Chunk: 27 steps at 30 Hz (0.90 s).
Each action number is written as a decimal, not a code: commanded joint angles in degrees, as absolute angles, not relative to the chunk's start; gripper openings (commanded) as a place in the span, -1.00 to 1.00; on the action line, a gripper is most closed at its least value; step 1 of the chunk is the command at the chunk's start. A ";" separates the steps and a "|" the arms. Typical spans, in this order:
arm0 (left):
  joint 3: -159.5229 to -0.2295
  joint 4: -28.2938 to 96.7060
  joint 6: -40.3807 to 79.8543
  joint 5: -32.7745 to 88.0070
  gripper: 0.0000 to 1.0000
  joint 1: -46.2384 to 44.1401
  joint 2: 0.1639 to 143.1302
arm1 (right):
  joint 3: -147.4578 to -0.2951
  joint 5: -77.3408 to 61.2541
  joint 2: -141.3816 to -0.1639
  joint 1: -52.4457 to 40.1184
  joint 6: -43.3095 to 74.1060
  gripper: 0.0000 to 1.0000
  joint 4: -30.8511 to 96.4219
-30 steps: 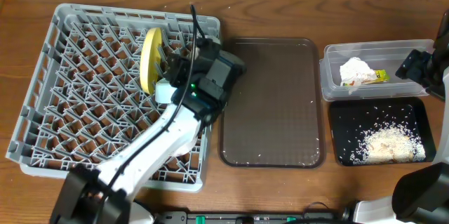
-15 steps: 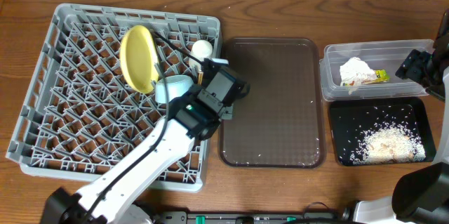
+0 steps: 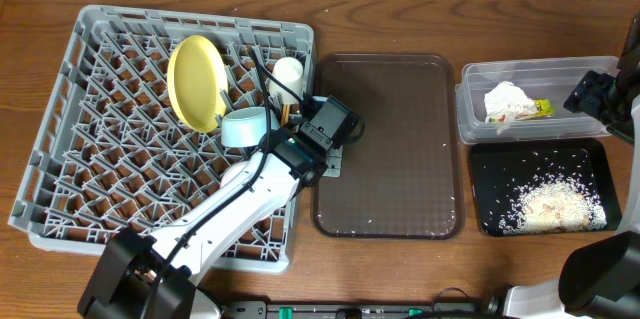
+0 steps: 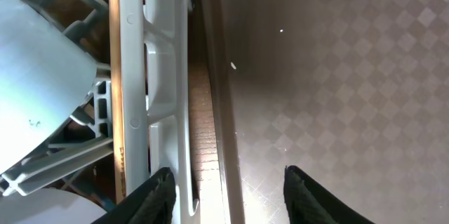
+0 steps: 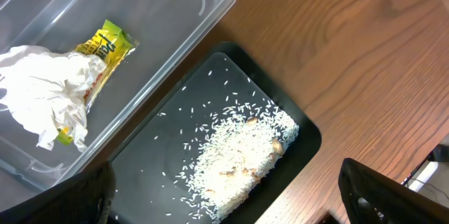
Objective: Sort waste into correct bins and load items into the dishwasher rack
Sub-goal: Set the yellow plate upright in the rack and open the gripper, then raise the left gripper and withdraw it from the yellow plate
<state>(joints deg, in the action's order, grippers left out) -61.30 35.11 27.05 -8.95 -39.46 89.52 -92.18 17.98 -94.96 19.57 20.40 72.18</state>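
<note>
The left claw [image 4: 228, 196] has let go of the plate [image 3: 197, 82] and withdrawn right. It now hangs half-open and empty over the seam between the rack [image 3: 100, 159] and the brown tray [image 3: 390, 149].

A second ago the left claw was at the plate, which stood edge-on. The plate now leans face-out among the far pegs, and the blue bowl [image 3: 245, 127] is uncovered beside it.

The right claw [image 5: 224, 196] stays wide over the tub [image 3: 580, 79] and the black tray [image 3: 500, 169].

Loading looks nearly complete.

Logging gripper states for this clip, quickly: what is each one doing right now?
Left gripper: open, holding nothing.
Right gripper: wide open, holding nothing.
</note>
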 commanded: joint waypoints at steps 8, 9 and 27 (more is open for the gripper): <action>-63.44 34.13 24.05 -12.93 0.00 -36.67 85.36 | -92.44 18.57 -94.02 20.18 21.17 0.99 72.23; -63.46 34.00 24.08 -12.88 0.00 -36.25 84.18 | -92.44 18.57 -94.02 20.18 21.17 0.99 72.23; -60.47 35.75 24.10 -12.64 -0.49 -35.79 92.77 | -92.44 18.57 -94.02 20.18 21.17 0.99 72.23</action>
